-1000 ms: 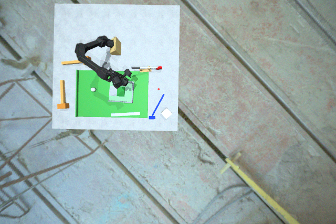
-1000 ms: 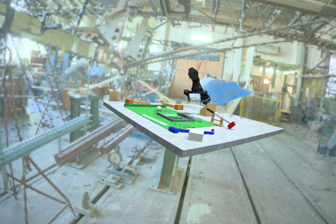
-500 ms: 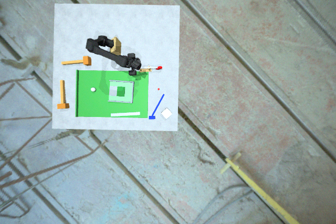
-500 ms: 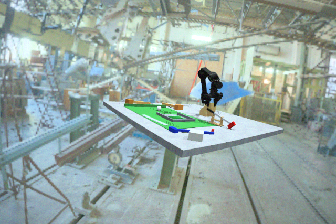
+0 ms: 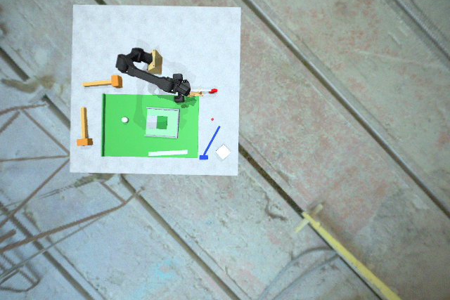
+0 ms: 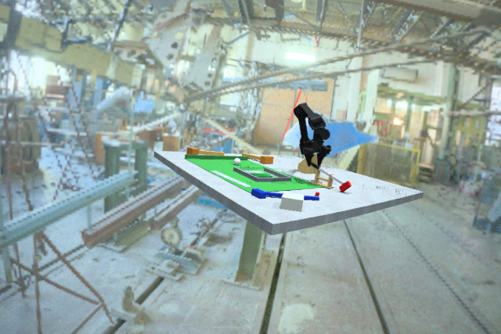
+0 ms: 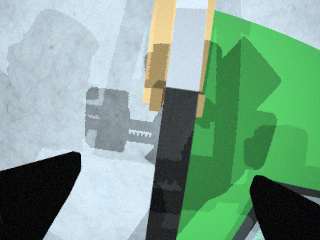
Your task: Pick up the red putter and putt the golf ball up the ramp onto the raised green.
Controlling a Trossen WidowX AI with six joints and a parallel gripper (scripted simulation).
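The red putter has a red head (image 5: 213, 90) (image 6: 344, 186) low at the right. Its pale shaft (image 7: 187, 50) leans on a small wooden rack (image 5: 196, 94) (image 7: 152, 75), with its dark grip (image 7: 172, 150) raised. My gripper (image 6: 315, 163) (image 7: 168, 174) is open and empty, pointing down over the grip, which runs between the fingers in the wrist view; its height above the grip is unclear. The white golf ball (image 5: 124, 119) (image 6: 236, 161) rests on the green mat (image 5: 123, 144), left of the raised green (image 5: 172, 122) with its grey ramp (image 5: 151, 121).
A blue putter (image 5: 211, 140) (image 6: 258, 193) and a white block (image 5: 223, 152) (image 6: 291, 203) lie at the right front. Two orange mallets (image 5: 116, 81) (image 5: 84, 142) lie at the left. A white strip (image 5: 167, 152) lies along the mat's front. A small red piece (image 5: 211, 119) is on the table.
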